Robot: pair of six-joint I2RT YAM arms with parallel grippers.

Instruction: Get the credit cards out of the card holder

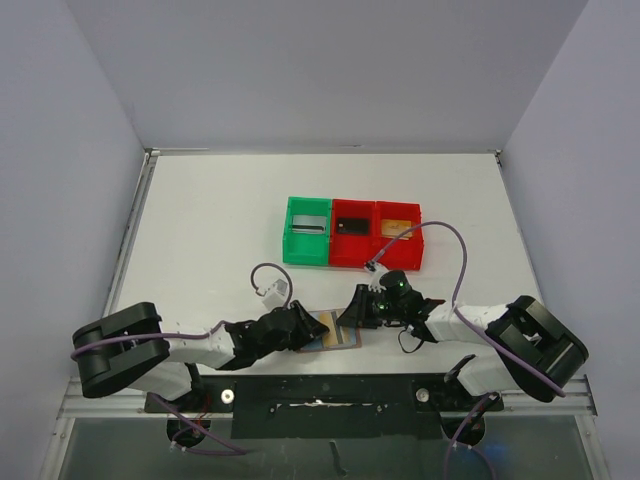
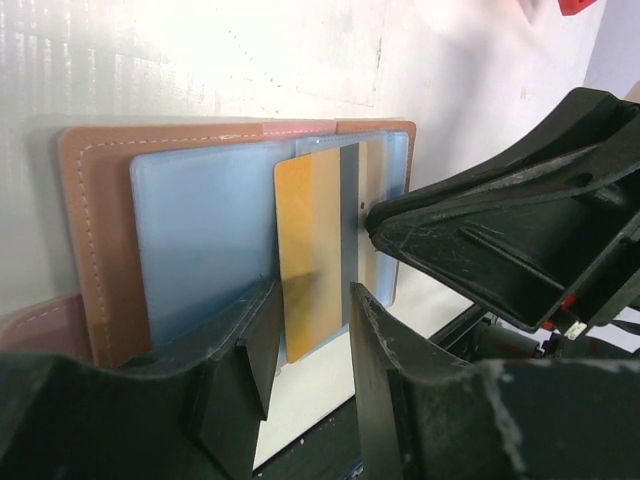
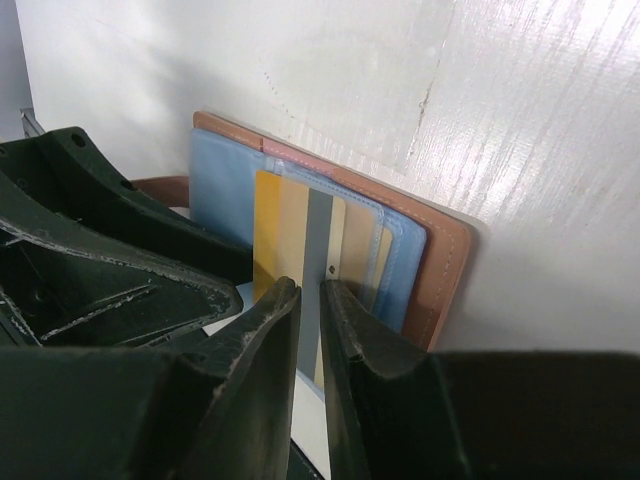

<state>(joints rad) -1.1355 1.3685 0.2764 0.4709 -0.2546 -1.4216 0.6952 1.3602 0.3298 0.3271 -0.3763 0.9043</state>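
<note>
- The holder (image 2: 95, 230) lies open on the table (image 1: 210, 230), blue lining up, between the two grippers; the top view shows little of it.
- Left gripper (image 2: 312, 300): fingers spread, with the gold card's (image 2: 310, 260) free end between them. Contact is unclear.
- Right gripper (image 3: 310, 292): fingers nearly together over a grey card (image 3: 318, 235). Whether they pinch it I cannot tell.
- Its body hides the holder's right edge in the left wrist view.
- The contents of the bins (image 1: 352, 233) are too small to name.
</note>
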